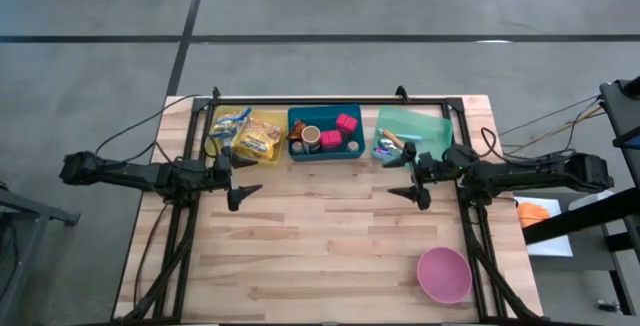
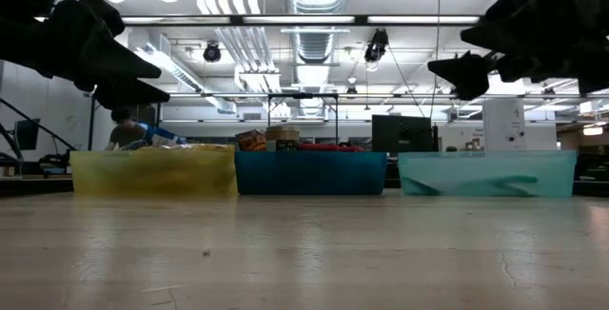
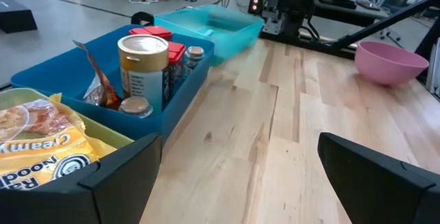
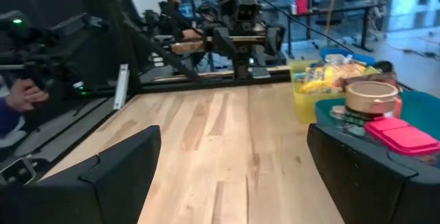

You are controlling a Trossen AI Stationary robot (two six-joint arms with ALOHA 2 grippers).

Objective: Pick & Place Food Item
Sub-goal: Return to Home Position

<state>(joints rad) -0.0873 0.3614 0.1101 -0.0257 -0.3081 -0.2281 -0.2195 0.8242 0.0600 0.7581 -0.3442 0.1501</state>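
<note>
The table [image 1: 330, 246] carries both arms held up at its sides, which I judge a rest pose. The left gripper [image 1: 243, 179] by the yellow bin [image 2: 152, 172] and the right gripper [image 1: 400, 178] by the green bin [image 2: 485, 172] gape wide, holding nothing. The blue bin [image 2: 309, 172] holds the red seasoning [image 1: 346, 122] and can [image 1: 311, 138], so sorting looks done. A pink bowl [image 1: 444, 273] sits well apart.

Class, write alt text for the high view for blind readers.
Yellow bin, blue bin and green bin line the table's far edge; a pink bowl sits front right. Left gripper and right gripper hover open at the sides.
</note>
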